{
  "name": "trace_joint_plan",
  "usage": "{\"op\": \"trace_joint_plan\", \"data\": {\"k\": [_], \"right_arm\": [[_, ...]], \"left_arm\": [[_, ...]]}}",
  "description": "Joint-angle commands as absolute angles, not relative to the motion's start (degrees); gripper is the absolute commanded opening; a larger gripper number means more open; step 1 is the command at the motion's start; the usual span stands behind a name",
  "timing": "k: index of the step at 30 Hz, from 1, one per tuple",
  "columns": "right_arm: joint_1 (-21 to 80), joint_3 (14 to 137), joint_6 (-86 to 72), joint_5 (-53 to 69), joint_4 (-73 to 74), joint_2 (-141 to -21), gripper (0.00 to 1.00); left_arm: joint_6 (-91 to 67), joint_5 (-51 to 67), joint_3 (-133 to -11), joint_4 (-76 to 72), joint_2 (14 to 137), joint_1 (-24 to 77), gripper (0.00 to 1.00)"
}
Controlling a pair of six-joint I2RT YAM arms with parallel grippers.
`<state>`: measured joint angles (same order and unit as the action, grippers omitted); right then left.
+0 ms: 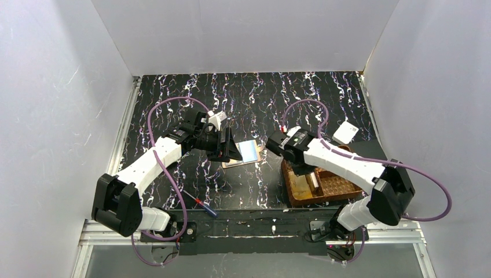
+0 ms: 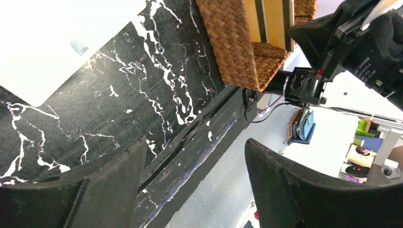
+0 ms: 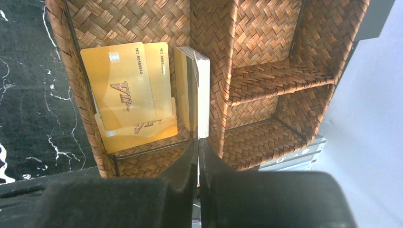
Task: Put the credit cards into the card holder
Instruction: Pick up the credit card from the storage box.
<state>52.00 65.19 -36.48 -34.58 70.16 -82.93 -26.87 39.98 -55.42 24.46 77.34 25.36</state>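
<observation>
**Right fingers pinched shut at the card stack in the basket**

I am pressing my right fingers (image 3: 183, 166) together until almost no gap is showing between them. Their tips are sitting at the near end of an upright stack (image 3: 203, 90) of credit cards, which is standing on edge in the left-hand compartment of the woven basket (image 3: 62, 57) and leaning against the middle divider. I cannot tell whether a card is actually caught between the tips or whether they are only touching the stack's end. Just left of the stack, in the same compartment, two gold cards (image 3: 126, 90) are lying flat, one overlapping the other.

The basket is resting at the near right of the counter (image 1: 255, 98), and my right arm is reaching over it from above.

I am holding my left fingers (image 2: 119, 171) wide apart with nothing between them, hovering over the middle of the counter. Just to their right an open card (image 1: 249, 151) holder is lying flat on the counter. A white card (image 1: 346, 132) is lying at the far right, just behind the basket. A screwdriver (image 1: 205, 205) is lying near the front edge, on my left side.
</observation>
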Motion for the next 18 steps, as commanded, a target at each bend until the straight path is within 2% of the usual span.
{"op": "trace_joint_plan", "data": {"k": [1,5,11,18], "right_arm": [[48.1,65.4,-32.4,-28.9,66.5,-78.2,0.01],[42.1,64.3,-28.3,-18.4,61.4,-73.2,0.01],[29.7,62.9,-22.9,0.1,57.8,-67.7,0.01],[12.2,60.8,-18.8,20.2,58.1,-66.5,0.01]], "left_arm": [[-29.5,44.7,-55.2,21.5,75.5,25.6,0.74],[-35.6,48.9,-54.6,15.6,75.7,25.6,0.75],[-50.7,54.3,-51.5,-2.3,76.9,25.6,0.76],[-56.4,53.0,-55.4,-5.0,79.3,27.8,0.77]]}}
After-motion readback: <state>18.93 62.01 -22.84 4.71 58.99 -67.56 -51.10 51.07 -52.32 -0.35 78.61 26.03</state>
